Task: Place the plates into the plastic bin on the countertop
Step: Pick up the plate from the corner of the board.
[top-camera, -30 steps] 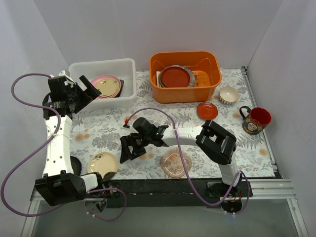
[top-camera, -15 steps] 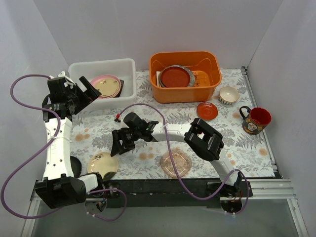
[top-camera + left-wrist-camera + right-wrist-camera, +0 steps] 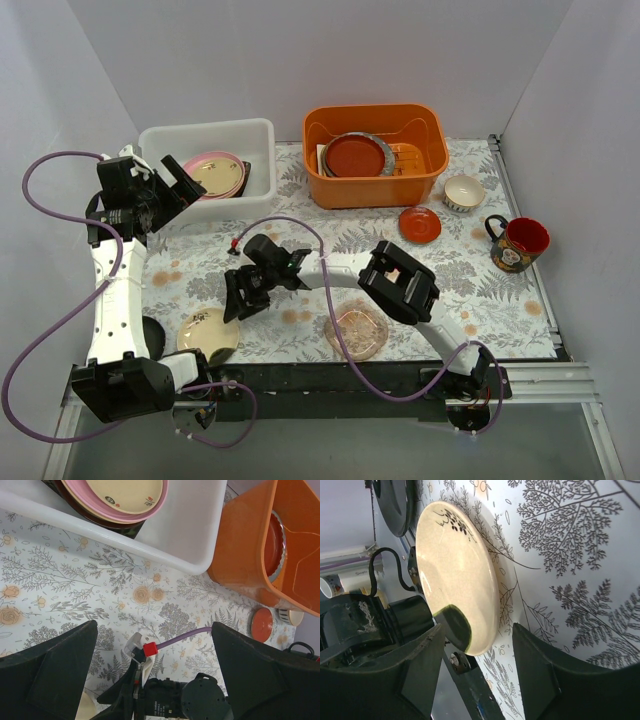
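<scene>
The right gripper (image 3: pixel 242 302), jaws apart, faces the cream plate (image 3: pixel 457 575) just ahead; it should straddle the near rim squarely before closing.

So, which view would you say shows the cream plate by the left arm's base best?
The right wrist view: the cream plate fills much of the frame, its dark sprig marking clear. The top external view shows it from above but small. The left wrist view catches at most a pale sliver.
</scene>
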`<state>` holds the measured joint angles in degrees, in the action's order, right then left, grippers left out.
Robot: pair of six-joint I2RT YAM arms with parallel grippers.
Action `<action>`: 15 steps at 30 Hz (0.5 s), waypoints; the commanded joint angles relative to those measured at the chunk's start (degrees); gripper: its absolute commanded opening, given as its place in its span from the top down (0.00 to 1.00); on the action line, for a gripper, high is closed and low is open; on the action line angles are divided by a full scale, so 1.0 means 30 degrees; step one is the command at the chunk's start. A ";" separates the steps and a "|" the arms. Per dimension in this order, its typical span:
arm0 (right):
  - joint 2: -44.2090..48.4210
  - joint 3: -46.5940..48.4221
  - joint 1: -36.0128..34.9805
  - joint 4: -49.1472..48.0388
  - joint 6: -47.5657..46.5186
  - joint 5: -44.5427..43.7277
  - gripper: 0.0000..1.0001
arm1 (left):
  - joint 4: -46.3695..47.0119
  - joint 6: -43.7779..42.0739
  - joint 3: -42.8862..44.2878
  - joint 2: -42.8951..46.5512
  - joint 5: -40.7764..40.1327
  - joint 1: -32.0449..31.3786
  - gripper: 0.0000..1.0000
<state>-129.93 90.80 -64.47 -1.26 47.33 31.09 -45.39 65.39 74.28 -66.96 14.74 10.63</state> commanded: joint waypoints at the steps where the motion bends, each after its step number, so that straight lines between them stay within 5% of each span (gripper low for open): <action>1: -0.0518 0.1020 -0.0308 0.0243 -0.0016 0.0241 0.36 | 0.0246 -0.0174 -0.0268 0.0611 0.0418 -0.0087 0.02; 15: -0.1485 0.1782 -0.0659 0.1356 -0.0132 0.0564 0.53 | 0.0539 -0.0350 -0.0473 0.0582 0.0916 -0.0116 0.02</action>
<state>-132.55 93.14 -65.89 0.54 47.83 32.21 -44.84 64.79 73.47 -66.94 16.03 10.63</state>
